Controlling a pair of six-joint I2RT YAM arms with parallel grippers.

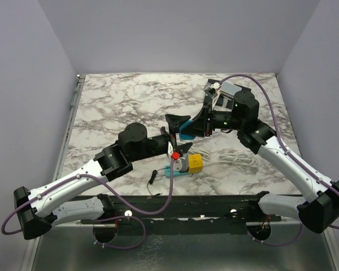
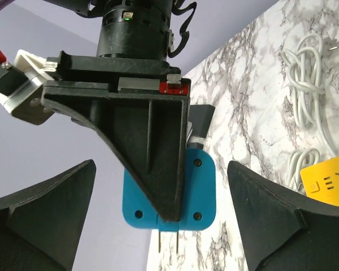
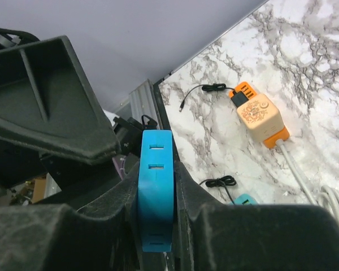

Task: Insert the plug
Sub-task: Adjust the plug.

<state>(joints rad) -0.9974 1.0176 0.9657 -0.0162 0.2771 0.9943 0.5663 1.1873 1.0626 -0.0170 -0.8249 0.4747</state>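
Observation:
My right gripper (image 1: 190,129) is shut on a blue plug (image 1: 186,132) and holds it above the table's middle. In the right wrist view the plug (image 3: 155,186) stands edge-on, clamped between the right gripper's (image 3: 156,169) fingers. In the left wrist view the plug (image 2: 203,192) shows its flat face with two metal prongs (image 2: 168,244) pointing down. My left gripper (image 2: 161,169) is open wide, with one finger on each side of the plug and touching nothing. A yellow power cube (image 1: 195,162) lies on the table below; it also shows in the left wrist view (image 2: 327,183) (image 3: 261,116).
A coiled white cable (image 1: 237,159) runs right from the cube and also shows in the left wrist view (image 2: 308,73). A teal-and-grey adapter (image 1: 178,166) with a thin black cable (image 1: 153,176) lies left of the cube. Walls enclose the marble table (image 1: 118,101).

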